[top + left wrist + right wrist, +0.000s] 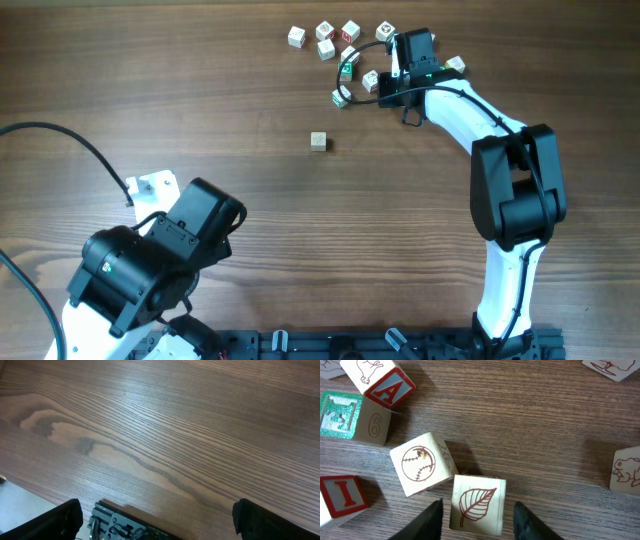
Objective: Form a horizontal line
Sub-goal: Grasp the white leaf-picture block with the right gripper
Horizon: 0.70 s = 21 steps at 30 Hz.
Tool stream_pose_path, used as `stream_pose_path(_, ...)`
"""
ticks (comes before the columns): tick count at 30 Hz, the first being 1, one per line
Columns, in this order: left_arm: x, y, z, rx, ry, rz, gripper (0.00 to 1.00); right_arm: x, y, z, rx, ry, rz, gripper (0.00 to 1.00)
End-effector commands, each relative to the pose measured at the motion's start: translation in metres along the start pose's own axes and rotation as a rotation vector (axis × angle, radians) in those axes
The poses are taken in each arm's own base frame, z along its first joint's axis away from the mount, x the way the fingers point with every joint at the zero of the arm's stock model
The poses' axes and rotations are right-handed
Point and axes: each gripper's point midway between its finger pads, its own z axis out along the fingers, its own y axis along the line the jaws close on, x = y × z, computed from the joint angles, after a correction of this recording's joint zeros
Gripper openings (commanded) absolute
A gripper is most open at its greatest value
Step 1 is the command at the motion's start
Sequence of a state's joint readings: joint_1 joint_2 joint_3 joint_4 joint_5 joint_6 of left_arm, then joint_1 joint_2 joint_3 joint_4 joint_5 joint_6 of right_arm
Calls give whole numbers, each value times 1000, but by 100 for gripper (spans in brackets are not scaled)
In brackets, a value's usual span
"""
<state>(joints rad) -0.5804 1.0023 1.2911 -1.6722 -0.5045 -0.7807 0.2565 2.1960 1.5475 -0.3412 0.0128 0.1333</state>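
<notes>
Progress: early. No horizontal line exists on the tabletop yet.

- One lone cube, pale with faint marking, sits by itself near mid-tabletop, well apart from everything else. Judged to be the first member of the row; nothing stands beside it.
- The remaining cubes lie as a loose cluster at the far edge, scattered at mixed angles, not aligned.
- Right end effector is down in that cluster. The right wrist view shows its fingers spread to either side of the leaf cube, straddling it, not pinching. The left finger sits just beside the cube face; a small gap shows at the other.
- The baseball cube touches the leaf cube's upper left corner and may get dragged along on closing.
- Left end effector hovers over bare wood at the near left, fingers wide apart, holding nothing.

Left to do, as judged: close on the leaf cube, carry it beside the lone cube, then bring more cubes to extend the row.
</notes>
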Motion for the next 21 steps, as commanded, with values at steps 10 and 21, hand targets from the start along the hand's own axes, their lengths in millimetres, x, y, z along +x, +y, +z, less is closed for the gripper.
stream_pose_path(10, -2, 3, 1, -14, -12, -14, 100, 4, -3, 19, 20, 4, 4, 39)
stream_pose_path(21, -2, 3, 1, -14, -12, -14, 100, -23, 2, -47, 18, 38, 50, 20)
